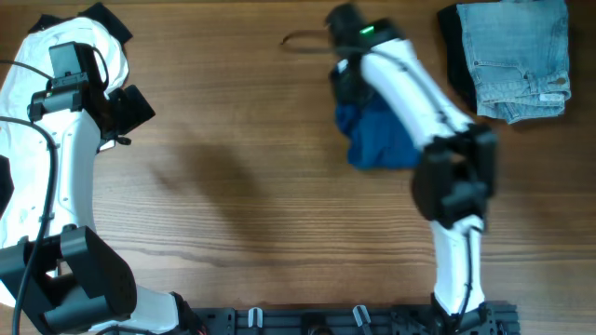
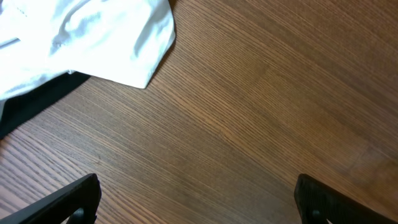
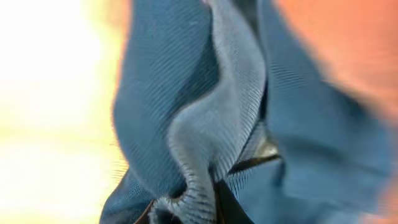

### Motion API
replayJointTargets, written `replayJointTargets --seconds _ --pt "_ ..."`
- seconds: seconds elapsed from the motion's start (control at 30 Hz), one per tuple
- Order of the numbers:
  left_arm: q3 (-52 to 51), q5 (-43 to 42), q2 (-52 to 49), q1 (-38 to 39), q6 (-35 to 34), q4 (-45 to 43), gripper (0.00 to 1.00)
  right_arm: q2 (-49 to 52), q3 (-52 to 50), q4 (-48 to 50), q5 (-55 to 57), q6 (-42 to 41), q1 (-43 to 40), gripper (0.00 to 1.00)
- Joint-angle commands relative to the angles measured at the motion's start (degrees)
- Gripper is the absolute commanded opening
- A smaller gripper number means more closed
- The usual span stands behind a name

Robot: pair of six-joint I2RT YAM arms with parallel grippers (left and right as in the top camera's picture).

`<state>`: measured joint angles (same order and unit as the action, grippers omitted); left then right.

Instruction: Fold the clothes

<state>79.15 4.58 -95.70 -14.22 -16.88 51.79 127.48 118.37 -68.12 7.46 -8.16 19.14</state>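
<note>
A crumpled blue garment (image 1: 377,140) hangs bunched under my right arm, right of the table's middle. My right gripper (image 1: 349,84) is shut on a fold of it. The right wrist view is filled with the blue ribbed cloth (image 3: 205,124), pinched between the fingers (image 3: 205,208) at the bottom edge. A white garment (image 1: 28,84) lies on a black one at the far left. It also shows in the left wrist view (image 2: 93,37). My left gripper (image 2: 196,202) is open and empty over bare wood, just right of the white garment.
Folded light blue jeans (image 1: 517,56) lie on a dark garment at the back right corner. My right arm's thin dark cable loops out above the table at the back, left of the right gripper.
</note>
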Motion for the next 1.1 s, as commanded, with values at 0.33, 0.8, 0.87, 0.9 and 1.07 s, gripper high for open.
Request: replayJointTargets --seconds 0.33,0.8,0.87,0.9,1.07 --pt "0.9 -0.5 -0.5 -0.2 -0.3 -0.1 1.0 -21.2 3.6 8.2 1.7 -9.8 -18.2 0.04" --pt "0.9 -0.5 -0.5 -0.2 -0.3 -0.2 1.0 -24.8 3.6 5.4 16.5 -23.3 -30.8 0.05" --pt "0.9 -0.5 -0.5 -0.2 -0.3 -0.2 1.0 -24.7 3.6 5.5 16.5 -23.5 -33.0 0.05" --pt "0.9 -0.5 -0.5 -0.2 -0.3 -0.2 1.0 -24.6 3.6 5.6 16.4 -23.5 -33.7 0.05" --pt "0.9 -0.5 -0.5 -0.2 -0.3 -0.2 1.0 -21.7 3.6 5.7 15.4 -23.2 -35.6 0.05"
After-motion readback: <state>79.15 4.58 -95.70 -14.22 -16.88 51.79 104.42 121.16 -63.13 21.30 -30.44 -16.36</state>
